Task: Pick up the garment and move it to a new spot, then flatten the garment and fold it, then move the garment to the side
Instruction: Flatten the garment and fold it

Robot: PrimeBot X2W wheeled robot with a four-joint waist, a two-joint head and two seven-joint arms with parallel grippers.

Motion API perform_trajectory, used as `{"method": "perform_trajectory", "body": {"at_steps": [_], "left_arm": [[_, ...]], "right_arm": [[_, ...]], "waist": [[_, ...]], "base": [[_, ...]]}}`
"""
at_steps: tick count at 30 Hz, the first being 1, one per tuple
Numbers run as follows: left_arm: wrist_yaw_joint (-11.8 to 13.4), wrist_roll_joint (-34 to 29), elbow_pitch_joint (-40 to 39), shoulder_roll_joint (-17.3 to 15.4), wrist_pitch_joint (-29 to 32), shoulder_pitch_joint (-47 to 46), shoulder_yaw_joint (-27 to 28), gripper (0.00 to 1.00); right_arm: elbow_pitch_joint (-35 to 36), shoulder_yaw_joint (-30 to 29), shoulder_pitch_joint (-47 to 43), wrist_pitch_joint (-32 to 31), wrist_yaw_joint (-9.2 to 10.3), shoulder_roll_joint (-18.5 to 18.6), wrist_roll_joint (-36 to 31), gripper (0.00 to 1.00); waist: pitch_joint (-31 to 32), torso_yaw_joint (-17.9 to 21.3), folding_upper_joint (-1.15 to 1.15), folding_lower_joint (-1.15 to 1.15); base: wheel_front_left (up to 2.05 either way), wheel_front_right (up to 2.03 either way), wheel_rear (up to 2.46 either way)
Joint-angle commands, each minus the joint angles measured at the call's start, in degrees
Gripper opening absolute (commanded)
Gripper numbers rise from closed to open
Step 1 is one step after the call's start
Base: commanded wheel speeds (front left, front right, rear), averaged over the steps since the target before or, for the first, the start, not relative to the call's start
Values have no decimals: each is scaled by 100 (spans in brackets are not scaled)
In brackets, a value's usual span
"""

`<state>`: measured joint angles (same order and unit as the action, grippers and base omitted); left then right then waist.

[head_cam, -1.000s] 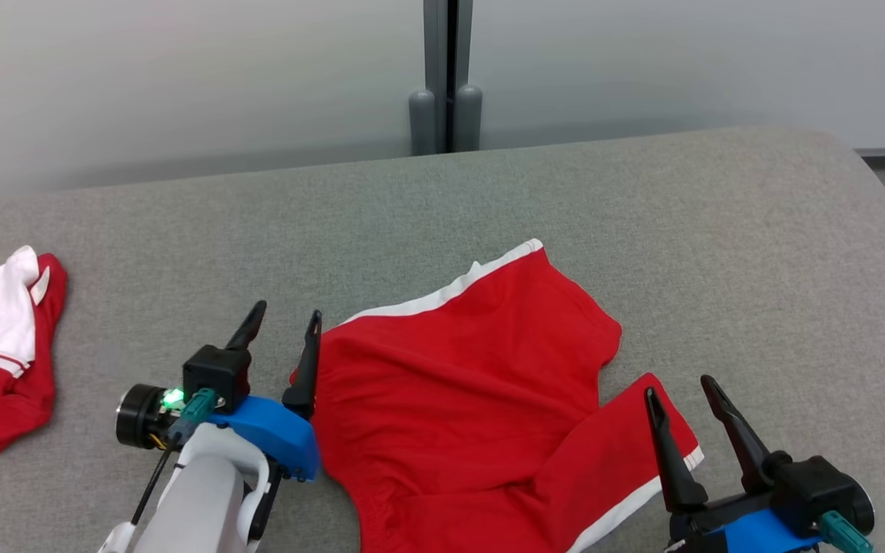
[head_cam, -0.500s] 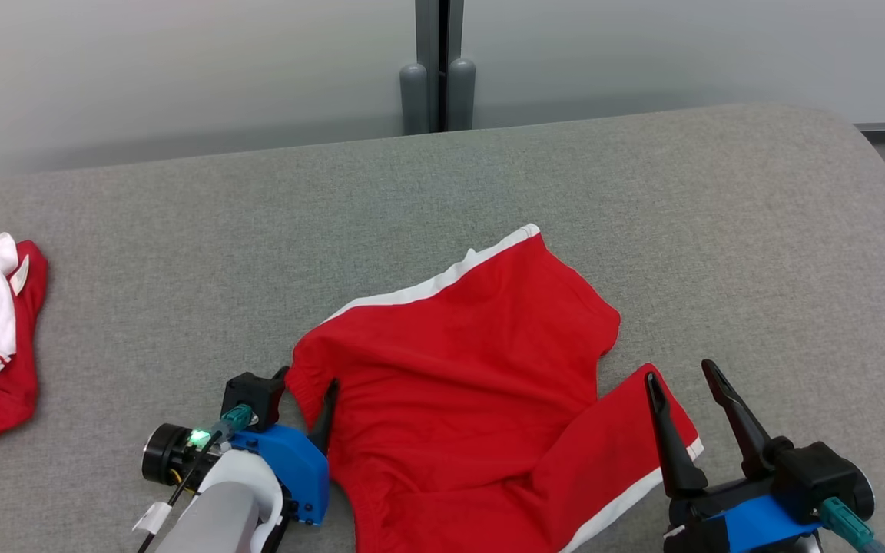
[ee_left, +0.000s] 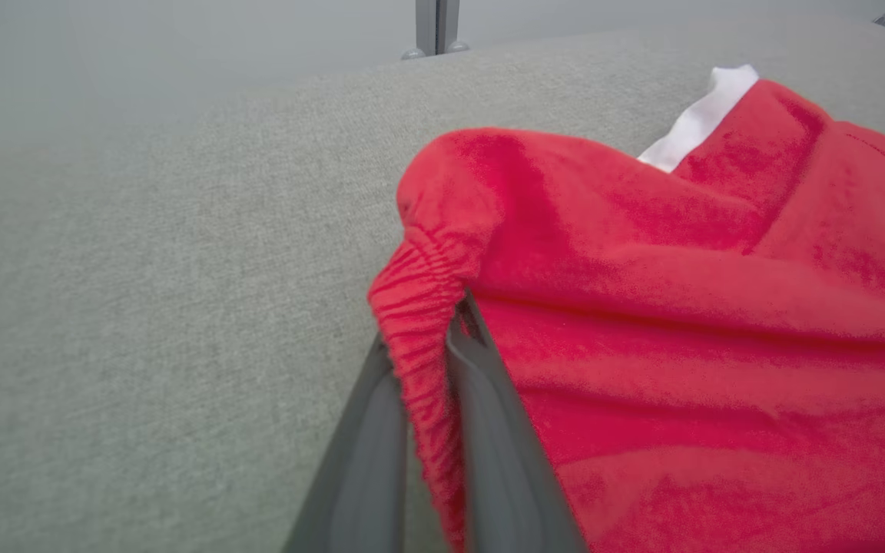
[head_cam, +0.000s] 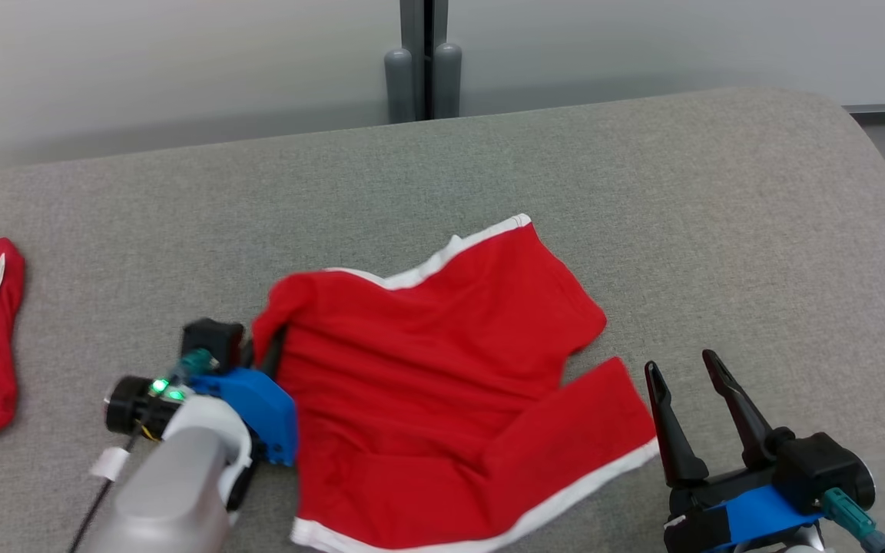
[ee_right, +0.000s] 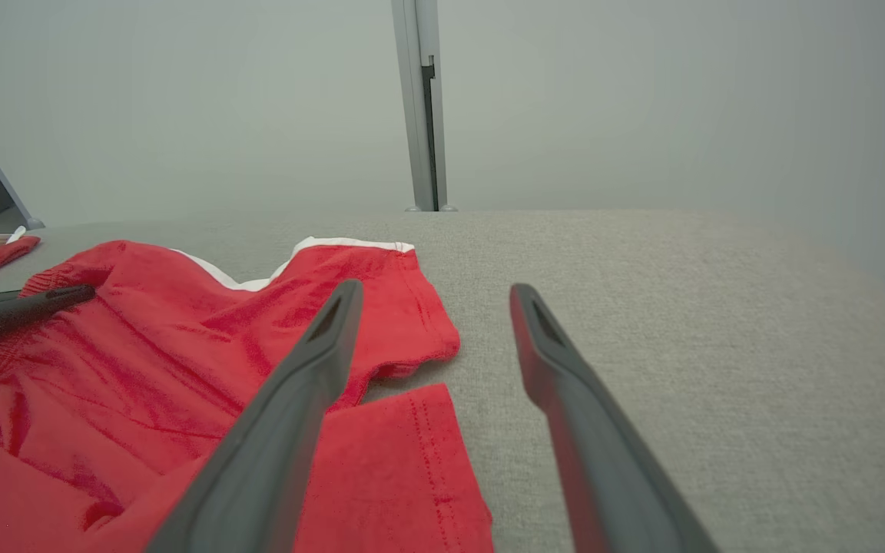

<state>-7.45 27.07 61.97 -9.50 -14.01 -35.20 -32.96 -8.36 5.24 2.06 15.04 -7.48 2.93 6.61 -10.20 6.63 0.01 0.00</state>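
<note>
Between the closed fingers of the left gripper (ee_left: 429,330), the gathered waistband corner of the red garment (head_cam: 442,369) is pinched, lifted off the grey cushion (head_cam: 719,230). Its white-trimmed leg is spread flat just beside the right gripper (head_cam: 679,362), which is held open and empty.

Left gripper (head_cam: 264,352) is down low, jaws pinched tight on the garment (head_cam: 442,361) edge; right gripper (head_cam: 679,362) just hovers, jaws spread wide.
</note>
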Motion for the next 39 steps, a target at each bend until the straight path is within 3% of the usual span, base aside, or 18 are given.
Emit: {"method": "perform_trajectory", "body": {"at_steps": [1, 8, 9, 10, 11, 23, 39], "left_arm": [[0, 29, 28, -70, -47, -156, 61, 0], [103, 132, 161, -368, -123, -455, 385, 0], [108, 130, 134, -392, -125, -450, 411, 11], [117, 116, 54, -431, -126, -435, 453, 81], [133, 79, -59, -462, -126, -397, 499, 100], [446, -577, -2514, -458, -124, 1201, 1550, 100], [308, -1521, -4596, 96, -119, 3200, 2708, 100]], "right_arm": [[-8, -21, 68, 21, -3, 2, 25, 100], [-28, -118, 124, 21, -2, 2, -10, 100], [-32, -119, 117, 21, -3, 2, -9, 100], [-36, -127, 112, 21, -2, 1, -6, 100], [-38, -137, 106, 21, -3, 1, -2, 100], [-132, -212, -106, 21, -3, -1, 42, 100], [-242, -349, -501, 21, -3, 1, 77, 100]], "waist": [[-4, 11, -1, 0], [-58, 128, -1, 0], [-62, 140, -1, 0], [-64, 146, -1, 0], [-61, 147, -1, 0], [412, -180, -1, 0], [1053, -666, -1, 0]], "base": [[0, 0, 0], [0, 0, 0], [0, 0, 0], [0, 0, 0], [0, 0, 0], [0, 0, 0], [0, 0, 0]]}}
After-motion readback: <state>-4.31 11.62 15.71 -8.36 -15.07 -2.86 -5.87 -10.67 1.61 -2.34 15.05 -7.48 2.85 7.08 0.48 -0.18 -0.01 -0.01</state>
